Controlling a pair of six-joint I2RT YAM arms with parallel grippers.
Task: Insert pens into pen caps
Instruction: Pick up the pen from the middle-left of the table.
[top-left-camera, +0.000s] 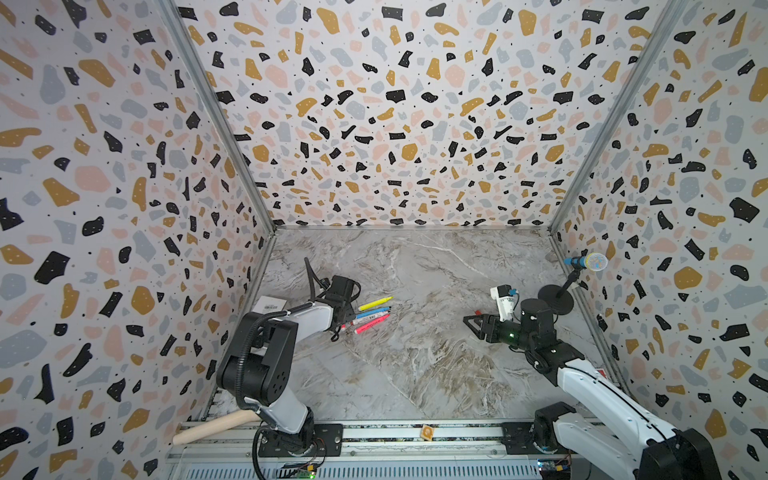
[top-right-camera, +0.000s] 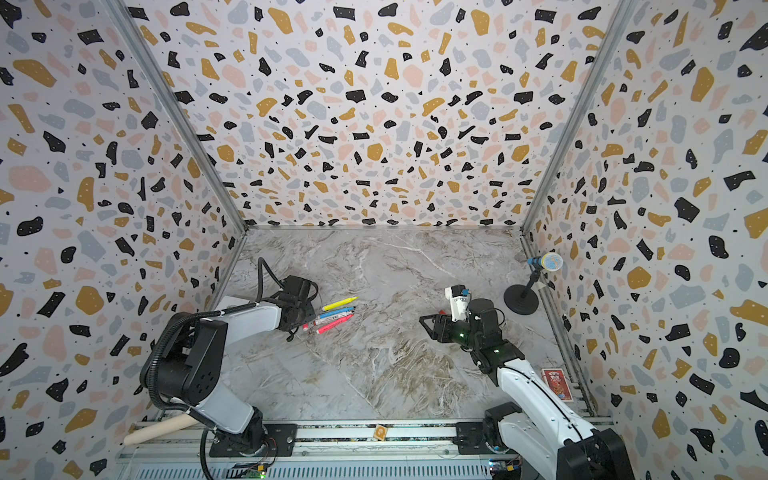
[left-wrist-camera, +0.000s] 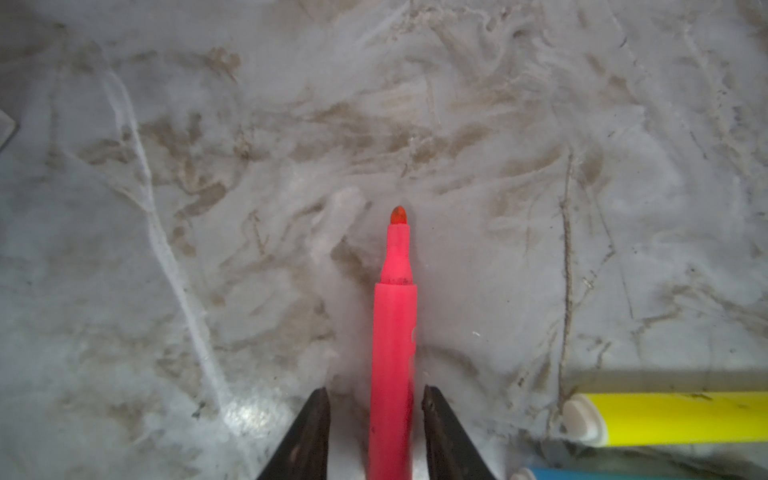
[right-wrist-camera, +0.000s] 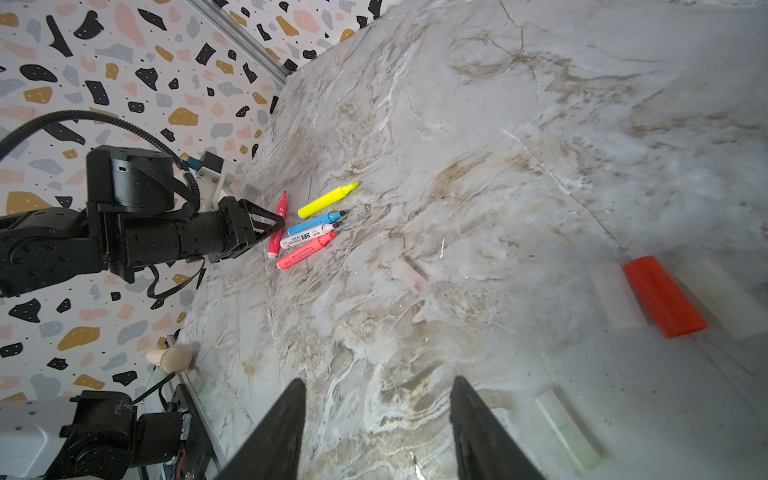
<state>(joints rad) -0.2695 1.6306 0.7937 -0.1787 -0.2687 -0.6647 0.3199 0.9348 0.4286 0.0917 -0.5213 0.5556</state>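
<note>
Four pens lie side by side left of the table's middle: yellow (top-left-camera: 376, 302), light blue (top-left-camera: 374, 311), white-barrelled (right-wrist-camera: 307, 237) and pink (right-wrist-camera: 305, 251). A second pink pen (left-wrist-camera: 392, 332) lies crosswise at their butt ends, uncapped. My left gripper (left-wrist-camera: 376, 392) straddles its barrel, open, with a clear gap on one side. Over bare table at the right hovers my right gripper (right-wrist-camera: 378, 384), open and empty. Several pen caps lie near it: a red-orange one (right-wrist-camera: 665, 297) between two clear ones, another clear one (right-wrist-camera: 409, 276) toward the pens, and a greenish clear one (right-wrist-camera: 567, 432).
A blue microphone (top-left-camera: 586, 262) on a black round-based stand (top-left-camera: 555, 301) stands by the right wall. A wooden rod (top-left-camera: 212, 426) lies at the front left by the rail (top-left-camera: 415, 440). A white box (top-left-camera: 270, 305) sits behind the left arm. Patterned walls close three sides.
</note>
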